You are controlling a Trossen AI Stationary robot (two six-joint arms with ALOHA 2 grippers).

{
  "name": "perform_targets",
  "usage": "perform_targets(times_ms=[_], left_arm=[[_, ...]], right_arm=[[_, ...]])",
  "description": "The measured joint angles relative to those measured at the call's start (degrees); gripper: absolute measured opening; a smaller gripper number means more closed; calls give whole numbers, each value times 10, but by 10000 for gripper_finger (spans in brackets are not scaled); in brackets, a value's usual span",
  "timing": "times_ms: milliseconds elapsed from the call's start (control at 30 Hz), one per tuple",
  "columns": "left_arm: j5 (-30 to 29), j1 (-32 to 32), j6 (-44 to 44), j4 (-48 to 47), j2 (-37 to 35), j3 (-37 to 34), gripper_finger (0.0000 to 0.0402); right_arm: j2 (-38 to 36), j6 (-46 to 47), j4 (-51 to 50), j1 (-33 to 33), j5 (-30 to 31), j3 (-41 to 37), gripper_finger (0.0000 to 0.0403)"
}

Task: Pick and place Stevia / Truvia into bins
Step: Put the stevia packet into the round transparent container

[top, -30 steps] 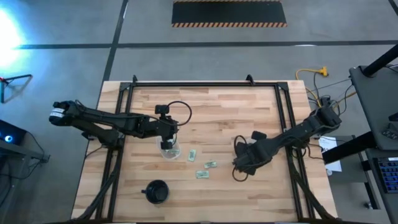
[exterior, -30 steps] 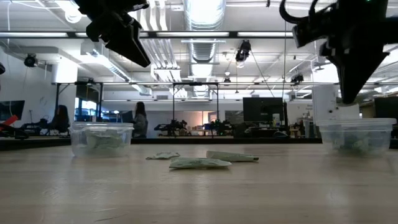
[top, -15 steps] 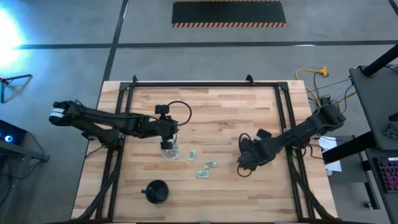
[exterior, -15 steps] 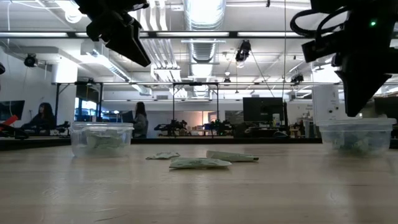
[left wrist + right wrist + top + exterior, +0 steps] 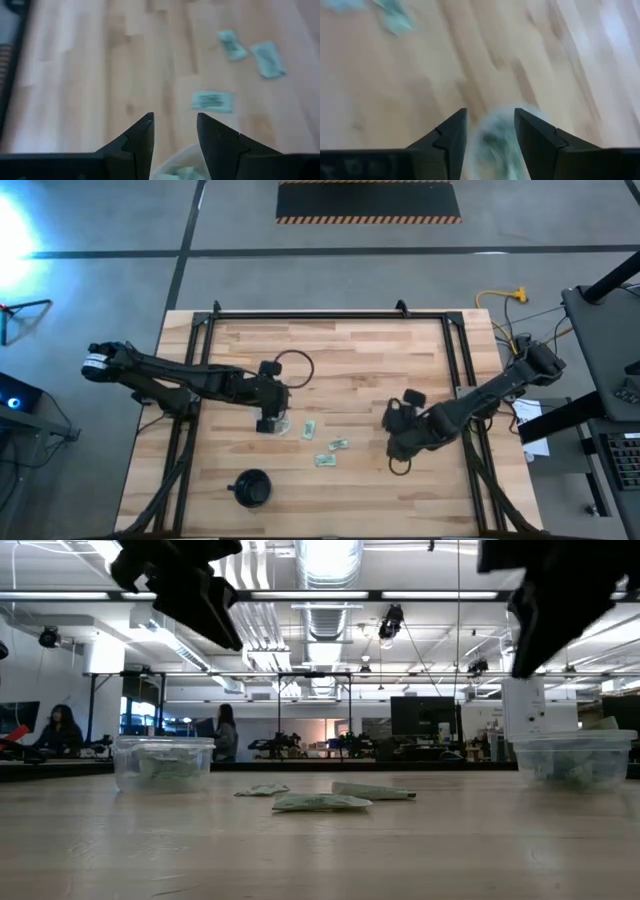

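Your right gripper (image 5: 490, 127) hangs over its clear cup (image 5: 572, 758) with the fingers parted and nothing between them; green packets already lie inside. Your left gripper (image 5: 175, 132) hovers over the other clear cup (image 5: 163, 762), fingers also apart and empty. Three sweetener packets (image 5: 330, 445) lie loose on the wooden table (image 5: 350, 350) between the two cups. I'd watch two things: a low swing could clip a light cup and tip it, and flat paper on wood may slide from closing fingertips rather than lift.
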Motion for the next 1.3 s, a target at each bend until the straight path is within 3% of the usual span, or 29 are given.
perform_targets(times_ms=[200, 367, 667, 933, 1100, 1300], left_arm=[[34, -22, -13, 1, 45, 7, 132], [28, -29, -18, 13, 55, 13, 132], [25, -36, -48, 8, 31, 3, 132], [6, -40, -50, -13, -4, -5, 132], [-21, -41, -62, -30, -25, -14, 132], [-31, -41, -61, -32, -38, -17, 132]], right_arm=[[15, -171, 228, 5, 1, -19, 148], [57, -229, 288, -22, -35, -22, 150], [141, -281, 419, -62, -104, -22, 194], [210, -287, 438, -89, -116, -7, 210], [233, -292, 492, -101, -159, -6, 216], [246, -290, 495, -107, -161, -5, 217]])
